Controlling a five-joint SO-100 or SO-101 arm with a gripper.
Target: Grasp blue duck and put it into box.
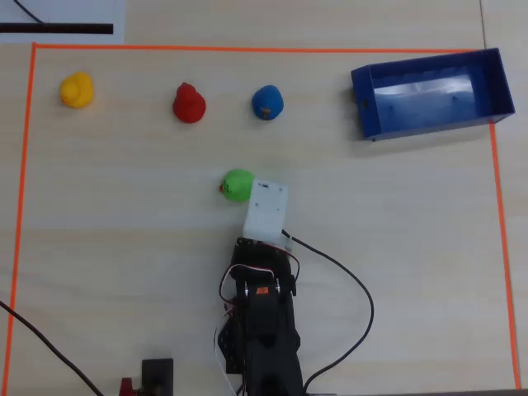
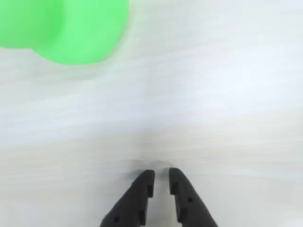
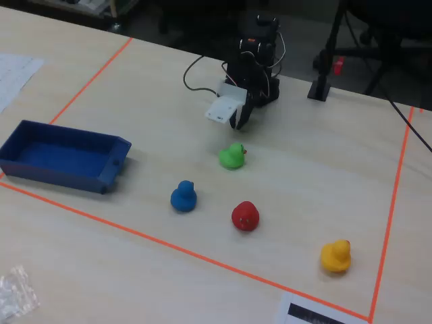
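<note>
The blue duck (image 1: 267, 102) stands on the pale wooden table, also seen in the fixed view (image 3: 183, 196). The dark-blue box (image 1: 429, 124) lies to its right in the overhead view and to its left in the fixed view (image 3: 61, 177); it looks empty. My gripper (image 2: 161, 176) hangs low over bare table, its black fingers almost together with nothing between them. In the fixed view the gripper (image 3: 241, 120) is behind the green duck, well short of the blue duck. In the overhead view the white wrist housing (image 1: 266, 213) hides the fingers.
A green duck (image 1: 238, 185) sits just left of the wrist housing and fills the upper left of the wrist view (image 2: 71, 28). A red duck (image 1: 188, 103) and a yellow duck (image 1: 77, 90) stand left of the blue one. Orange tape (image 1: 247, 49) borders the workspace.
</note>
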